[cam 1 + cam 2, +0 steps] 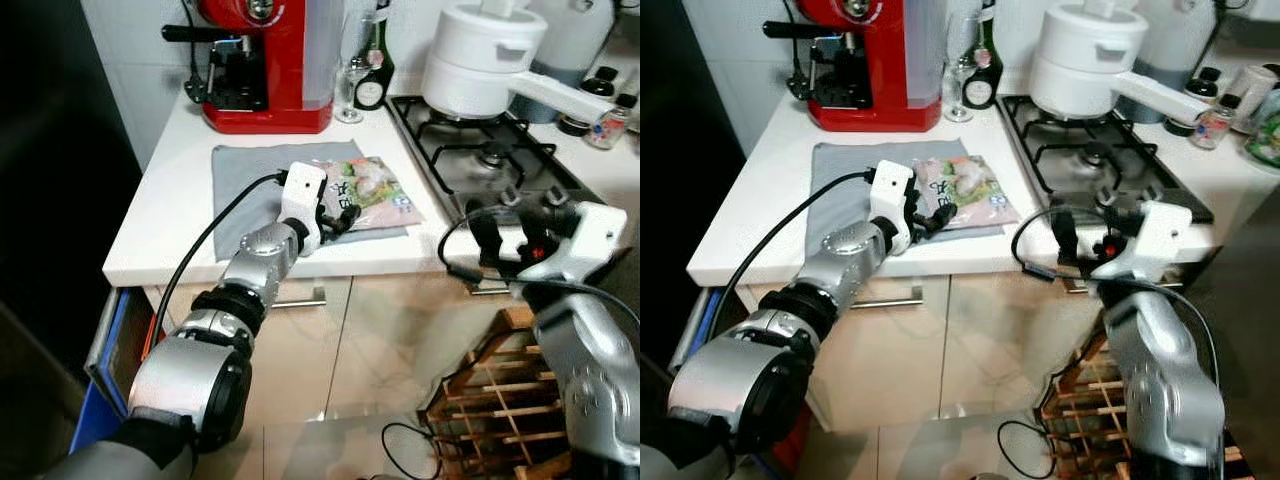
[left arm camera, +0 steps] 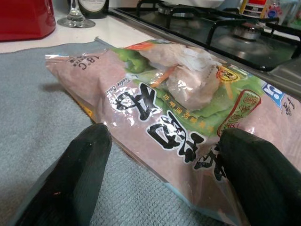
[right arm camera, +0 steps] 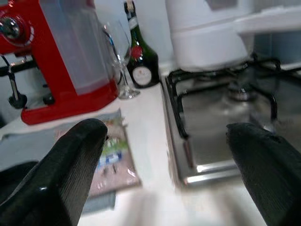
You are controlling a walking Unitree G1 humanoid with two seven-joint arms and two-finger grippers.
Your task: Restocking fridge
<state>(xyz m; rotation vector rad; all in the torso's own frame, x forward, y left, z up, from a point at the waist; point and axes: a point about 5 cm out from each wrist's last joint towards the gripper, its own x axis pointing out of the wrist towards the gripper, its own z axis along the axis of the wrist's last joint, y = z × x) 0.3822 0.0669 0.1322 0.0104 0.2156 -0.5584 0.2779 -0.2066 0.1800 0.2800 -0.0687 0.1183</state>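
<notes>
A pink and green frozen food bag (image 1: 372,191) lies on a grey cloth (image 1: 252,178) on the white counter. My left gripper (image 1: 338,218) is open at the bag's near edge, one finger (image 2: 77,174) resting on the cloth and the other finger (image 2: 256,167) over the bag (image 2: 178,108). My right gripper (image 1: 520,215) hovers open in front of the counter edge by the hob, with nothing between its fingers (image 3: 70,165).
A red coffee machine (image 1: 265,60), a wine glass (image 1: 350,85) and a dark bottle (image 1: 374,65) stand at the back of the counter. A white pot (image 1: 480,60) sits on the gas hob (image 1: 480,150). A wooden rack (image 1: 500,400) stands on the floor at the right.
</notes>
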